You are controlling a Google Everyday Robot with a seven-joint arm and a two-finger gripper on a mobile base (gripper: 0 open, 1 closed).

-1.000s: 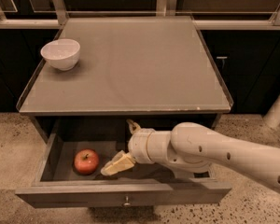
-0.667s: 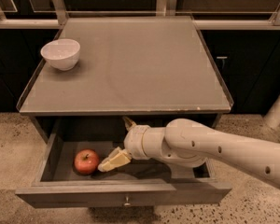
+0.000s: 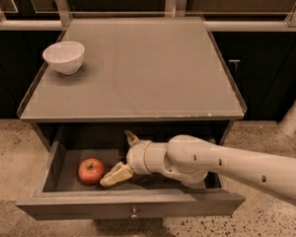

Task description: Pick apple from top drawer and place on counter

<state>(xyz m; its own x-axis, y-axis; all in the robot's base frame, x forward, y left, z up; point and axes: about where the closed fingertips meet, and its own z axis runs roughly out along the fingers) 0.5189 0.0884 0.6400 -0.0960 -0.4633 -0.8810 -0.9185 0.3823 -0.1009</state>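
Centrally, the top drawer (image 3: 130,204) of the dark cabinet stands pulled out beneath the counter (image 3: 143,68), its flat front panel toward the camera and its small round metal knob (image 3: 133,214) at the middle of the lower edge. The apple (image 3: 91,171), red with a short stem, lies on the drawer floor in the left half, near the left wall and apart from the front panel.

The robot's cream-coloured arm (image 3: 227,167) enters from the right edge and reaches leftward into the drawer. Its gripper (image 3: 116,158) is inside the drawer, just right of the apple, with the jaws spread wide and nothing between them. The lower finger (image 3: 116,175) slants down to the drawer floor, its tip just beside the apple; whether it touches the fruit cannot be told. The upper finger (image 3: 131,138) points up toward the underside of the counter.

On the grey counter, a white bowl (image 3: 64,57) sits upright near the left rear corner. Speckled floor (image 3: 10,147) shows on both sides of the cabinet.
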